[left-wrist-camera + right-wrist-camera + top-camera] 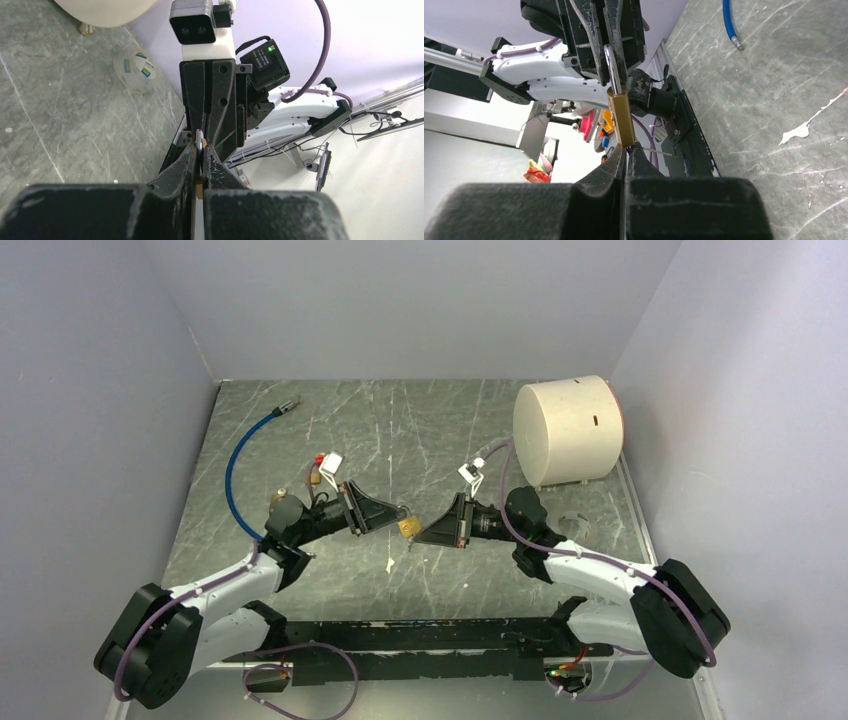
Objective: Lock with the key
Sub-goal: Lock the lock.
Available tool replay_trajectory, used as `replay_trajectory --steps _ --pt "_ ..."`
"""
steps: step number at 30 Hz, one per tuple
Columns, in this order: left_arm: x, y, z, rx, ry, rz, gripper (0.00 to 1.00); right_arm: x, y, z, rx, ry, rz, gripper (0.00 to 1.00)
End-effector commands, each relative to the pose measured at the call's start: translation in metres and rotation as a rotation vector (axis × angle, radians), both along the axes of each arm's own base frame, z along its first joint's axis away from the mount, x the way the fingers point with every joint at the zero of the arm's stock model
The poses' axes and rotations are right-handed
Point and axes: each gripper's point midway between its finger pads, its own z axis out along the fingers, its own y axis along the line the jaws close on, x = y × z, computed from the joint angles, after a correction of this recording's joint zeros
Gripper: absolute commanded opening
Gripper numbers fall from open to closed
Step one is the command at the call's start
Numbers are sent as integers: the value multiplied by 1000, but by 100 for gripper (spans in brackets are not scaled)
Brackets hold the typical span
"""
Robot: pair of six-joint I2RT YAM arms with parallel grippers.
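Note:
A brass padlock hangs in the air between the two grippers at the table's middle. My left gripper is shut on its silver shackle, which shows between the fingertips in the left wrist view. The brass body points toward my right gripper. That gripper is shut right at the lock's bottom end, and only a small dark sliver of the key shows between its tips. A thin wire sticks out sideways there.
A large white cylinder lies on its side at the back right. A blue cable curves along the left side. A clear tape roll lies near the right arm. A white fleck marks the grey table below the lock.

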Motion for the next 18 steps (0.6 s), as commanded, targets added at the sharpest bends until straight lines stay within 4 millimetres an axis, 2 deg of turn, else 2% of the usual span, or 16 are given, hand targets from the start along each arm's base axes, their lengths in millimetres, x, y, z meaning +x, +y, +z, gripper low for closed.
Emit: replay_trajectory --steps 1,18 --pt "1 3 28 -53 -104 31 3 -17 -4 -12 -1 28 45 0" --pt "6 6 30 -78 -102 73 3 -28 -8 -18 -5 43 64 0"
